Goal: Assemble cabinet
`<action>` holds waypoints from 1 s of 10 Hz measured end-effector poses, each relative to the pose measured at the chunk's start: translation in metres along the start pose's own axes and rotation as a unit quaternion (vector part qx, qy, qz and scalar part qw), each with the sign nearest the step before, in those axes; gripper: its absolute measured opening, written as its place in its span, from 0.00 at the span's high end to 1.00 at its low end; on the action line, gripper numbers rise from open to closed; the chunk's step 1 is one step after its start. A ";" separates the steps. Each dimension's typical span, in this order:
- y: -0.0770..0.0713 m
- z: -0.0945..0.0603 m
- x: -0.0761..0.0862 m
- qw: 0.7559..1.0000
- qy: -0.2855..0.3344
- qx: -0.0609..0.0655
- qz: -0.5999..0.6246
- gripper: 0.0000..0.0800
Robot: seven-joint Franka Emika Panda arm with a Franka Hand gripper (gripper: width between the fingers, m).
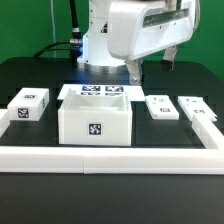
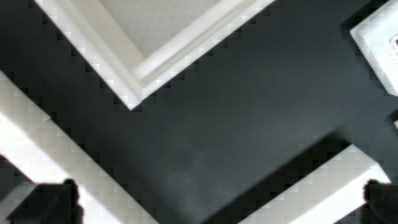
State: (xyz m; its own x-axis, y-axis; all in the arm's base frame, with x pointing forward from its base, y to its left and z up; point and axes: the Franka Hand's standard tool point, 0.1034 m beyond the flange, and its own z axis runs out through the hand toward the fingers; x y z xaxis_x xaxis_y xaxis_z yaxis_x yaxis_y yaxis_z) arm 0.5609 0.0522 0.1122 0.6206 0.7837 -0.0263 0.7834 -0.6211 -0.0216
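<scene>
The white cabinet body [image 1: 96, 122], an open-topped box tagged on its facing wall, stands upright mid-worktop, toward the near edge. A small tagged block [image 1: 30, 104] sits toward the edge at the exterior view's left. An inner panel [image 1: 160, 106] and an outer panel [image 1: 195, 108] lie flat toward the opposite edge.

White cabinet [image 1: 72, 125] carries black-and-white square tags [image 1: 96, 129]; the table [image 1: 110, 195] is black.
</scene>
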 end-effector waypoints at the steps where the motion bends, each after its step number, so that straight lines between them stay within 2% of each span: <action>1: 0.000 0.000 0.000 1.000 0.000 0.000 0.000 0.00; 10: 0.000 0.000 0.000 1.000 0.000 0.000 0.000 0.00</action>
State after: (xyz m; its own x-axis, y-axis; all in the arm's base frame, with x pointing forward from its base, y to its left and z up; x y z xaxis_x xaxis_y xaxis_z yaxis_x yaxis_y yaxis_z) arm 0.5609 0.0522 0.1121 0.6206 0.7837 -0.0263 0.7834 -0.6211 -0.0217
